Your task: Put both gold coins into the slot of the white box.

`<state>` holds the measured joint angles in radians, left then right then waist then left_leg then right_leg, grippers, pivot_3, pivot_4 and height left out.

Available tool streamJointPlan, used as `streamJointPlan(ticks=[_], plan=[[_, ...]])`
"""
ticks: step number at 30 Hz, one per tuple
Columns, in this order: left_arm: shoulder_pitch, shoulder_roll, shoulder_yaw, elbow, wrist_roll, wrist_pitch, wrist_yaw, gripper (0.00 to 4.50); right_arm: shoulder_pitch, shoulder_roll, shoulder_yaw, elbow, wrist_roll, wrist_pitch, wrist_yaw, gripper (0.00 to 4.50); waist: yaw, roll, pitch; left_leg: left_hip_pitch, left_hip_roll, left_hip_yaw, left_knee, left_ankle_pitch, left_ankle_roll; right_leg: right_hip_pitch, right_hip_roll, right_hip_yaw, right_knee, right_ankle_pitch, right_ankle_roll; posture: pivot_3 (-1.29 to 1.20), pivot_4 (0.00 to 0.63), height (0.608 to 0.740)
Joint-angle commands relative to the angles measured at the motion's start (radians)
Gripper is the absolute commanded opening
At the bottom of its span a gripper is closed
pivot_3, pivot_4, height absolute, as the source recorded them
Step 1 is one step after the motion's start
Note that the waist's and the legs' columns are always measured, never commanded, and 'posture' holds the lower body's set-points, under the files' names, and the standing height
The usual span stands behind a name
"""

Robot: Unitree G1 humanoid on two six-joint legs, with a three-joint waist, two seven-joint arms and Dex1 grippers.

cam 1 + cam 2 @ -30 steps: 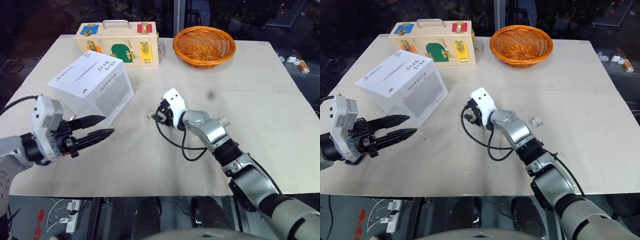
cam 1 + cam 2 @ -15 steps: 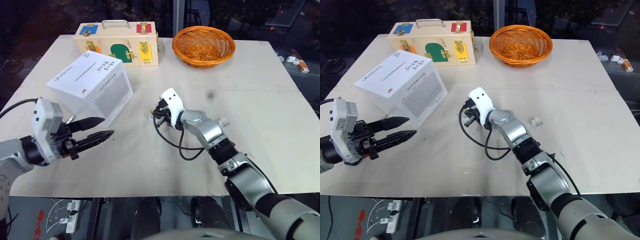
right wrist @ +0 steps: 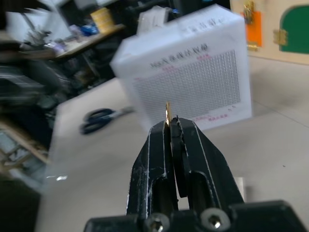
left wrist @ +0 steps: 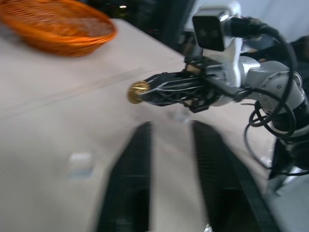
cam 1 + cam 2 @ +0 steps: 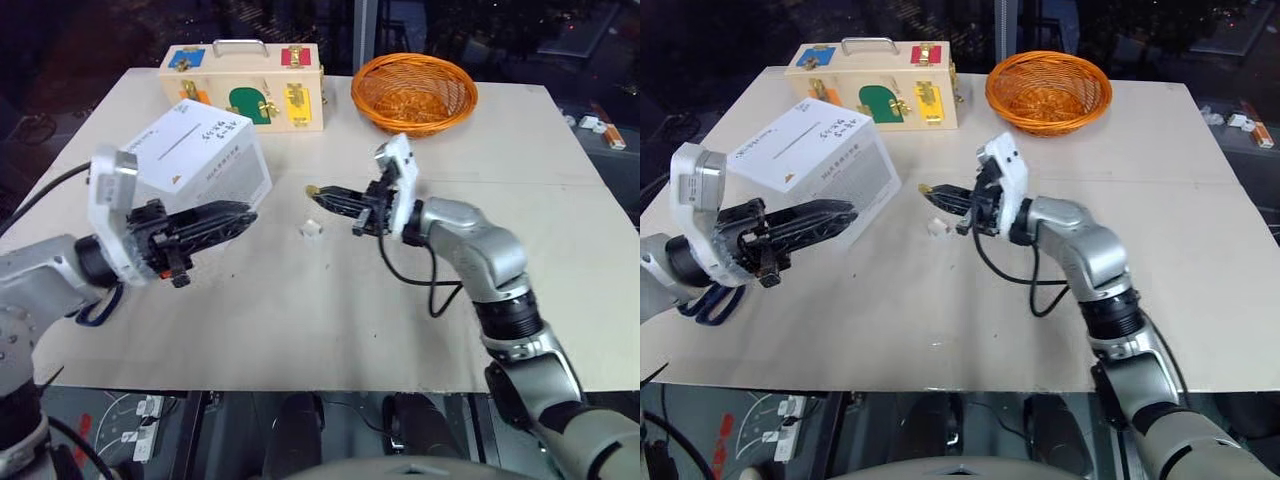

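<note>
the right end effector (image 5: 318, 190), raised over the desk's (image 5: 560, 250) middle, pinches a coin (image 4: 138, 92) at its very tip, likely so the edge can meet the slot (image 5: 181, 144) atop the box (image 5: 200, 165) near the left edge. the left end effector (image 5: 245, 214), partly open and empty, hovers beside the box, perhaps to steady it.

Right gripper (image 5: 318, 190) raised off the table, pointing toward 9 o'clock, fingers pinched together on a gold coin (image 4: 137, 92). Left gripper (image 5: 245, 215) level, pointing toward 3 o'clock, fingers apparently nearly closed.
</note>
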<state>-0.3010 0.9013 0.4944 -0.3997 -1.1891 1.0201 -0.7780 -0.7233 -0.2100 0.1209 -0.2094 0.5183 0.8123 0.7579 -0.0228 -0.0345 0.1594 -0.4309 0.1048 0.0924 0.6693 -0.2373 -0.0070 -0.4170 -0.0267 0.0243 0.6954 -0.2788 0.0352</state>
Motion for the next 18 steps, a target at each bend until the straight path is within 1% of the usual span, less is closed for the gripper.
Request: streamJointPlan(ticks=[1,4,9,18], plan=[[-0.119,-0.031,-0.088,0.040,-0.047,0.005,0.002,0.65,-0.006,-0.072,-0.052,-0.153,0.129,0.098,0.045,0.00,0.000,0.000,0.000,0.000,0.000,0.000,0.000,0.000,0.000,0.000,0.000,0.000,0.000,0.000,0.000,0.00,0.150,0.726],[-0.214,-0.059,-0.163,0.091,-0.033,0.002,-0.028,0.65,-0.010,-0.116,-0.073,-0.207,0.186,0.141,0.037,0.00,0.005,0.001,0.000,0.000,0.000,0.000,0.000,0.000,0.000,-0.001,0.001,0.001,0.000,0.000,0.000,0.00,0.150,0.726],[-0.295,-0.075,-0.253,0.130,0.006,-0.012,-0.104,0.65,-0.013,-0.145,-0.083,-0.250,0.225,0.157,-0.002,0.00,0.007,0.001,0.001,-0.001,0.000,0.001,0.000,0.000,0.000,-0.001,0.001,0.002,-0.001,0.000,0.000,0.00,0.150,0.726],[-0.330,-0.057,-0.296,0.157,0.042,-0.006,-0.214,0.65,-0.001,-0.176,-0.091,-0.286,0.274,0.157,-0.044,0.00,0.009,0.001,0.001,-0.001,0.000,0.001,0.000,0.000,0.000,-0.001,0.001,0.002,-0.001,0.000,0.000,0.00,0.150,0.726]])
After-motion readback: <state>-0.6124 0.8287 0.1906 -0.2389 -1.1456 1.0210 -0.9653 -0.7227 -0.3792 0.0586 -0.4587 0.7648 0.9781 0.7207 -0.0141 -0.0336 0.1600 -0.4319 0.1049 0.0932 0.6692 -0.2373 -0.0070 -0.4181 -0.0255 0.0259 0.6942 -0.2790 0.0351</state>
